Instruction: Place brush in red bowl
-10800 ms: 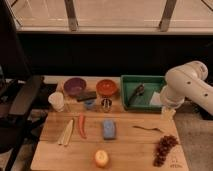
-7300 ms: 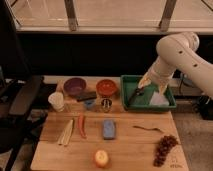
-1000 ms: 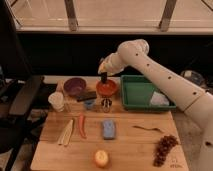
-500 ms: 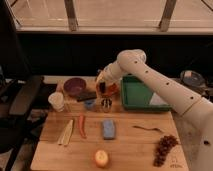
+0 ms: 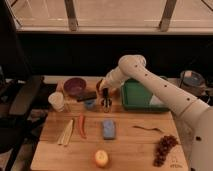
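**A:** Orange-red is nearly all covered now. A second ago the gripper (image 5: 106,101) hung above the red bowl (image 5: 99,86). It has since dropped, and it angles down at the bowl's near edge, with the arm lying across the bowl.

**B:** Brush released?

**A:** I cannot tell whether the gripper is clamped or let go. The brush does not separate from the dark shape under the wrist. My judgement is that it is at the bowl, either in it or held just over the near rim. Placement is close but not confirmed.

**B:** Check before retracting, since a long handle could lever off a shallow rim. Materials?

**A:** The red bowl is small and round, and only slivers of it show beside the arm. The purple bowl (image 5: 75,86) to its left is much the same shape. A flat black block (image 5: 86,96) lies between them, and the green tray (image 5: 141,96) to the right is rectangular with walls. The wooden table (image 5: 135,152) is pale and smooth. It carries a blue sponge (image 5: 109,128), a thin twig (image 5: 148,129) and knobbly dark grapes (image 5: 164,147).
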Controlling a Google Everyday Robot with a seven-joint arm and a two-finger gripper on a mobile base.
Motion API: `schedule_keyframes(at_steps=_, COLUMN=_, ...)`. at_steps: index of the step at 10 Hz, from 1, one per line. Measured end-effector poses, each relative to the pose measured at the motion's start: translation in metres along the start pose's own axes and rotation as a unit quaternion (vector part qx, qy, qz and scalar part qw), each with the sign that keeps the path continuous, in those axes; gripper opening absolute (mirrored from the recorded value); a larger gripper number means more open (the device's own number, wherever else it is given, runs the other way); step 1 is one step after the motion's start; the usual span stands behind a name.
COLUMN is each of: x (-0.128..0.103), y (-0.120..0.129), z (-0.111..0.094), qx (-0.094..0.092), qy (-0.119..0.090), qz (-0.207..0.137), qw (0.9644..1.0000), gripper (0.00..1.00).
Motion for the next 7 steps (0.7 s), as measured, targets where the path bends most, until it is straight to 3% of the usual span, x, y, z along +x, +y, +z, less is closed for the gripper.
schedule_keyframes(at_steps=4, x=0.003, y=0.02, z=0.007, qx=-0.016, qy=-0.015, qz=0.028, qw=0.9994, gripper=0.44)
schedule_keyframes(at_steps=7, x=0.005, y=0.028, z=0.006, qx=-0.022, qy=-0.014, qz=0.041, qw=0.9988, gripper=0.75)
